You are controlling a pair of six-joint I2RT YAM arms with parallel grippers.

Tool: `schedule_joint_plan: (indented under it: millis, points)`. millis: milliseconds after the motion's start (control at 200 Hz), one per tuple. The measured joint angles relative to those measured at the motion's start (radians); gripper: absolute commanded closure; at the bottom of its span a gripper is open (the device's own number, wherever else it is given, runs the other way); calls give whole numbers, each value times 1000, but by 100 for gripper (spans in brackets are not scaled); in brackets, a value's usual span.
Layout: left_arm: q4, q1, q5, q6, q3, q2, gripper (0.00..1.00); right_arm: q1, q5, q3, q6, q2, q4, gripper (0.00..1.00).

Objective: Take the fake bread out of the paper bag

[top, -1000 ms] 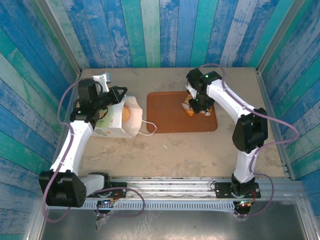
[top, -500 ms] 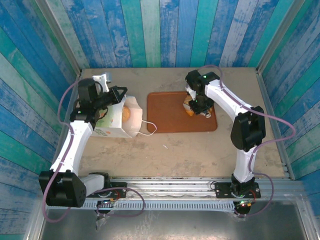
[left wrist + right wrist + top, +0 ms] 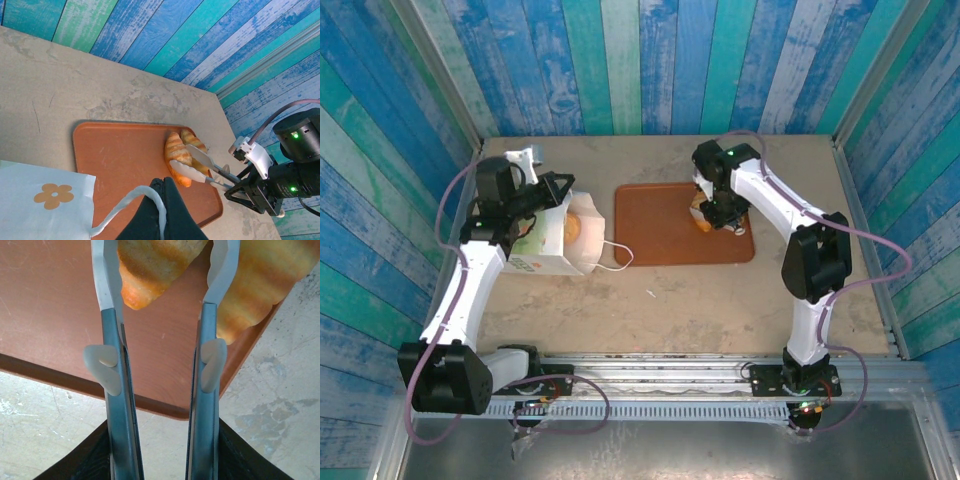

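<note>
From above, the paper bag point(image 3: 542, 258) sits on the left of the sandy worktop point(image 3: 720, 300), just beside a flat reddish-brown tray point(image 3: 655, 240), with its mouth turned toward the tray. The left gripper point(image 3: 558, 192) is at the bag's upper rim. The right gripper point(image 3: 708, 218) is low over the tray's right half, with a golden croissant point(image 3: 698, 225) at its tip. At the left wrist, the dark jaws of the left gripper point(image 3: 162, 187) are pinched fully together on the bag's thin white loop handle point(image 3: 125, 202). A corner of the bag point(image 3: 30, 215) with an orange flower print point(image 3: 50, 195) lies below. Beyond it, the croissant point(image 3: 175, 150) rests on the tray point(image 3: 115, 155), touching a second croissant point(image 3: 194, 141), and the right gripper point(image 3: 234, 187) straddles the nearer one. At the right wrist, the jaws stand about half apart with the croissant point(image 3: 150, 270) between both fingers point(image 3: 107, 300). The second croissant point(image 3: 265, 285) lies just outside them, at the tray's edge point(image 3: 165, 405).
</note>
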Motion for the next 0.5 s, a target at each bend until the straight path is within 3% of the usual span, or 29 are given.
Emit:
schedule_joint_plan:
  millis: [275, 501]
  points:
    - [4, 0, 0, -4, 0, 0, 100, -1, 6, 2, -5, 0, -3, 48]
    - [9, 0, 0, -4, 0, 0, 100, -1, -6, 2, -20, -6, 4, 51]
